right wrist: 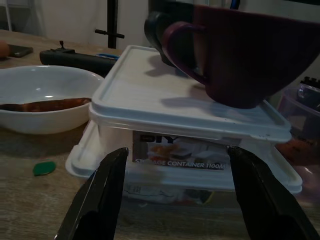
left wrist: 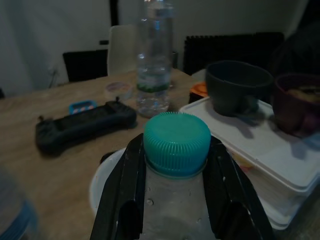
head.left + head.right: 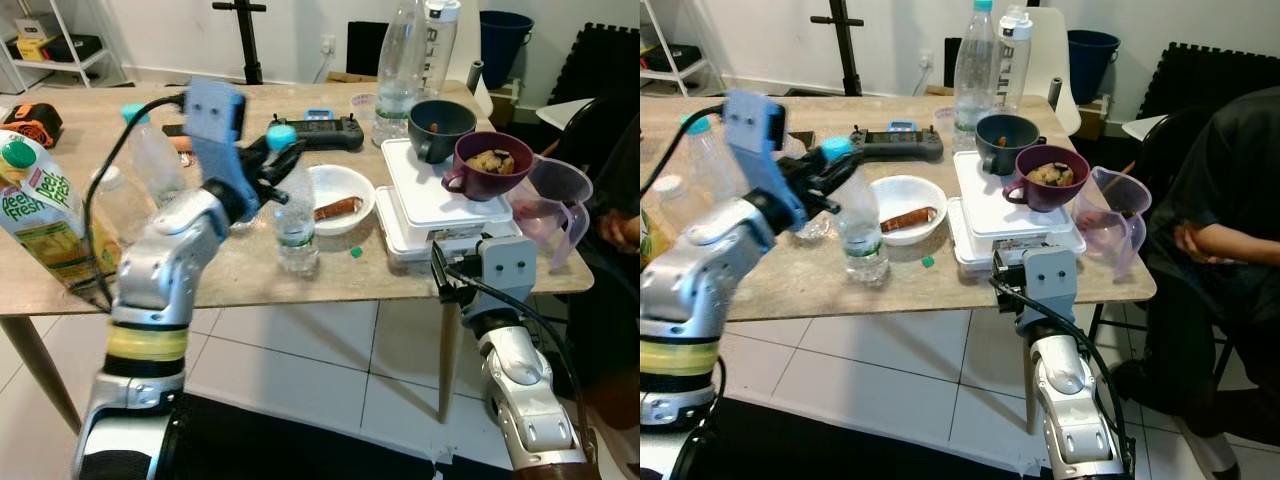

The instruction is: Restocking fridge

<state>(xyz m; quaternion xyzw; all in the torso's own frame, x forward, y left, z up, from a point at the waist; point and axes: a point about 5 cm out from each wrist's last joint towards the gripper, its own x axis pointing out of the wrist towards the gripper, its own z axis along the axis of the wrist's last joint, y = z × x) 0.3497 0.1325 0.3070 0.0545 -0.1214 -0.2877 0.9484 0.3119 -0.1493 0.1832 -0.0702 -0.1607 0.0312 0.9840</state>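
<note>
Left pincer (image 2: pixel 176 200) clamps water bottle (image 3: pixel 296 215) neck | right pincer (image 1: pixel 175 192) wide before storage containers (image 1: pixel 190 125)

table (image 3: pixel 250 275) | water bottle (image 3: pixel 296 235) | white bowl (image 3: pixel 340 195) | stacked containers (image 3: pixel 425 215) | juice carton (image 3: pixel 40 215)

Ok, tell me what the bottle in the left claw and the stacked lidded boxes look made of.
Small bottle: clear thin plastic, see-through, with a ribbed teal plastic cap; the left claw grips its neck. Stacked boxes: translucent white plastic, matte lids, label reading "storage container"; the right claw sits open before them.
</note>
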